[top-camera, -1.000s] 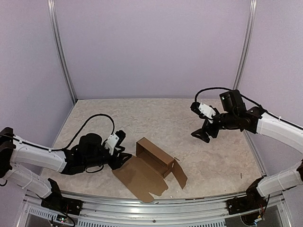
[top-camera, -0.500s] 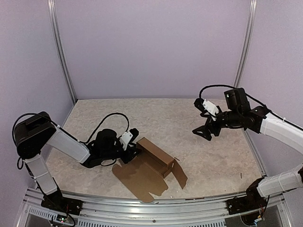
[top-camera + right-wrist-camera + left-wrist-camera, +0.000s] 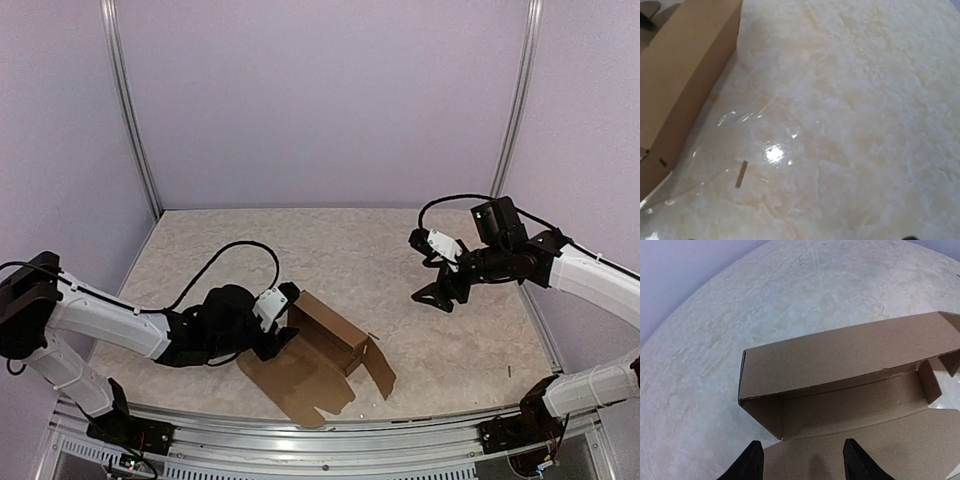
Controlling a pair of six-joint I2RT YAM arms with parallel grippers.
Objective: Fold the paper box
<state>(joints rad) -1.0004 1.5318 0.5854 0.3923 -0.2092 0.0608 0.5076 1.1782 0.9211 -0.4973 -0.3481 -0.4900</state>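
The paper box (image 3: 322,352) is plain brown cardboard lying at the front middle of the table. Its long wall (image 3: 840,355) stands upright, a short end flap (image 3: 762,415) stands at its left, and a flat panel (image 3: 295,385) spreads toward the near edge. My left gripper (image 3: 288,320) is at the box's left end, low over the flat panel. Its jaws are open, with both black fingertips (image 3: 752,462) above bare cardboard and nothing between them. My right gripper (image 3: 432,297) hangs open above the table, well to the right of the box (image 3: 685,75).
A small brown cardboard sliver (image 3: 741,174) lies on the marbled tabletop (image 3: 400,250) right of the box. A clear film patch (image 3: 740,125) glints beside it. Purple walls and metal rails (image 3: 135,130) close in the table's back and sides.
My left gripper pushed in to the box's left end, narrowed, then widened again, and its arm dropped lower. The right gripper sank slightly toward the table and its jaws narrowed a little.
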